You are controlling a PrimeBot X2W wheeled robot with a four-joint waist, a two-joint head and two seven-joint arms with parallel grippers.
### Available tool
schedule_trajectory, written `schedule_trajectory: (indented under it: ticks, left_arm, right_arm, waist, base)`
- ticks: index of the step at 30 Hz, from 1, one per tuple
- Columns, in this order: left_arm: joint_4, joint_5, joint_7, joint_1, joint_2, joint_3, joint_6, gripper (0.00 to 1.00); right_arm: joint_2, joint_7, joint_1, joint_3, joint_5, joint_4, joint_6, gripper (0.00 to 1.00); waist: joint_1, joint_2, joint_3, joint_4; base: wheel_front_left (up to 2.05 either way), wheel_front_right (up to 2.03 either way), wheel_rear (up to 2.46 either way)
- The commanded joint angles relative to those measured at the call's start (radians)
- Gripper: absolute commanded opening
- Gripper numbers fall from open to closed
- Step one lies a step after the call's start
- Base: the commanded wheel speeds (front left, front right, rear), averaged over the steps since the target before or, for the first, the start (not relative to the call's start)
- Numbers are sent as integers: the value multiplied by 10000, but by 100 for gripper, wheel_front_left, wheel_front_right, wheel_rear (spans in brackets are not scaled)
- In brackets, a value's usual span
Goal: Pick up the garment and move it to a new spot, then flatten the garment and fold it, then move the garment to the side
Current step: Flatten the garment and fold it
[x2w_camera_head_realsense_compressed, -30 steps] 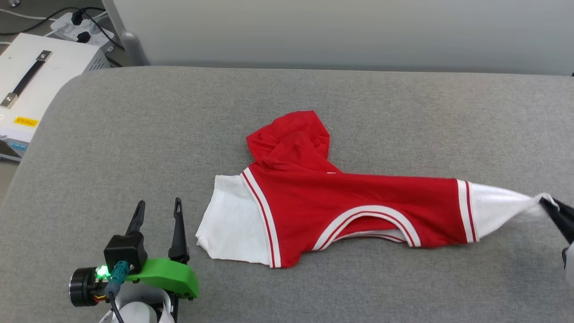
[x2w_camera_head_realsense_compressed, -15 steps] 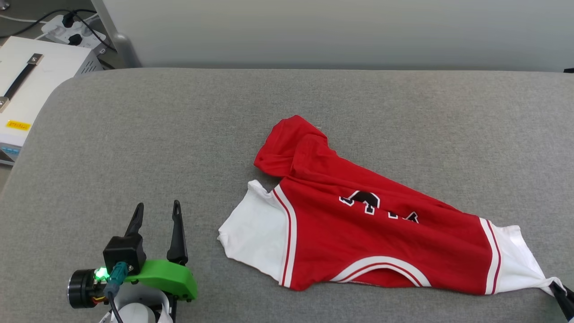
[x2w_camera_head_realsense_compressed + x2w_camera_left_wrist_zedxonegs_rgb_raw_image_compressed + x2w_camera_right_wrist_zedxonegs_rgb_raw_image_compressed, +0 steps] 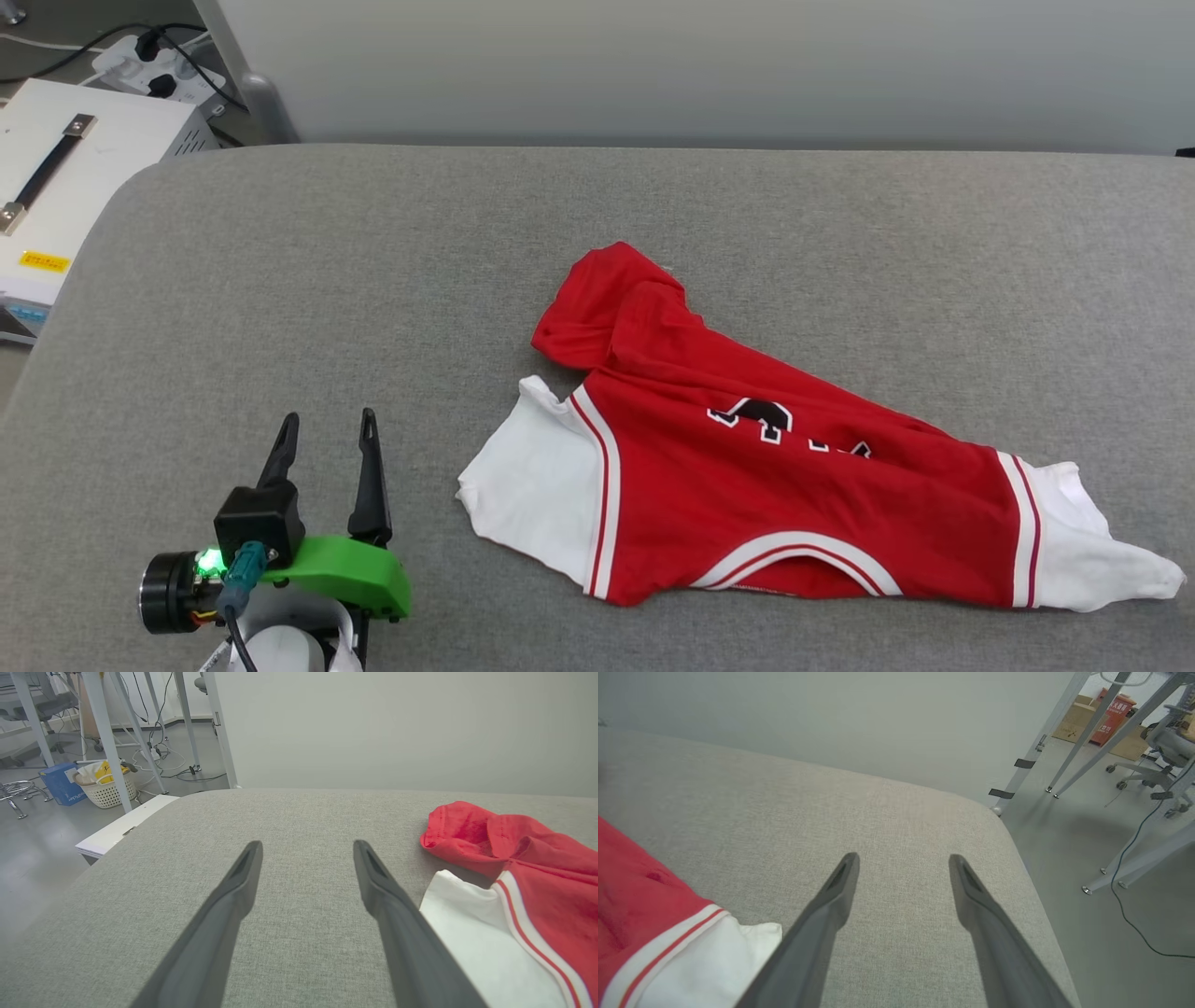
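Note:
The garment (image 3: 794, 485), a red T-shirt with white sleeves and striped trim, lies crumpled on the grey padded table (image 3: 373, 280), right of centre, with part of its black-and-white lettering showing. My left gripper (image 3: 327, 425) stands open at the lower left, a short way left of the shirt's white sleeve (image 3: 486, 942). Seen from the left wrist, the left gripper (image 3: 306, 847) has nothing between its fingers. In the right wrist view my right gripper (image 3: 901, 861) is open over bare table, with the other white sleeve (image 3: 705, 961) just left of its fingers.
A white box with a black handle (image 3: 65, 177) and a power strip (image 3: 149, 65) sit off the table's far left corner. The table's right edge drops to the floor, with metal frame legs (image 3: 1092, 732) beyond. A grey wall runs along the far edge.
My right gripper pulled the shirt by its right sleeve toward the near right, then let go and left the head view. The sleeve now lies loose. The lettering came into sight.

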Motion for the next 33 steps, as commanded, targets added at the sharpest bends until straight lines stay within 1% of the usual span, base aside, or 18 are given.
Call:
schedule_trajectory:
  ticks: [1, 4, 7, 11, 15, 17, 20, 22, 24, 28, 33]
  left_arm:
    - [-104, 86, -57, 99, -53, -29, -24, 100]
    - [-274, 120, -57, 59, -55, -127, -32, 100]
    - [-466, 165, -57, 0, -57, -250, -38, 100]
    - [-739, 208, -57, -123, -58, -457, -44, 100]
    - [-946, 223, -57, -307, -60, -750, -59, 100]
    - [-1017, 200, -57, -411, -61, -896, -43, 100]
    - [-1101, 102, -57, -553, -62, -1157, 14, 100]
    - [-1153, 31, -57, -627, -62, -1325, 78, 100]
    - [-1175, -33, -57, -730, -63, -1478, 126, 100]
    - [-1209, -166, -57, -956, -63, -1718, 236, 100]
    - [-1220, -332, -57, -1231, -63, -1982, 372, 100]
  right_arm:
    - [-86, 119, -122, -288, -250, -436, -9, 100]
    - [-150, 720, -360, -761, -580, -1757, -9, 100]
    - [-315, 1536, -708, -708, -732, -3105, -9, 100]
    - [-608, 3056, -1410, 294, -500, -4672, -9, 100]
    - [-989, 5036, -2455, 1915, 83, -5292, -9, 100]
    - [-1026, 6052, -3059, 2724, 729, -5268, -9, 100]
    - [-1180, 7700, -3970, 3937, 1638, -4819, -9, 100]
    - [-1175, 8617, -4525, 4620, 2056, -4472, -9, 100]
    - [-1074, 9242, -5089, 5229, 2321, -4109, -9, 100]
    - [-636, 9855, -5988, 6273, 2676, -3136, -9, 100]
    - [-205, 9727, -6641, 7531, 2875, -1835, -9, 100]
  waist:
    - [0, -1, 24, 81]
    - [0, -1, 94, 215]
    - [0, -1, 220, 358]
    - [0, -1, 473, 566]
    - [0, -1, 772, 823]
    - [0, -1, 918, 951]
    - [0, -1, 1171, 1184]
    - [0, -1, 1355, 1319]
    - [0, -1, 1571, 1459]
    - [0, -1, 1982, 1725]
    - [0, -1, 2389, 2029]
  base:
    - [0, 0, 0]
    - [0, 0, 0]
    - [0, 0, 0]
    - [0, 0, 0]
    - [0, 0, 0]
    - [0, 0, 0]
    - [0, 0, 0]
    - [0, 0, 0]
    - [0, 0, 0]
    - [0, 0, 0]
    - [0, 0, 0]
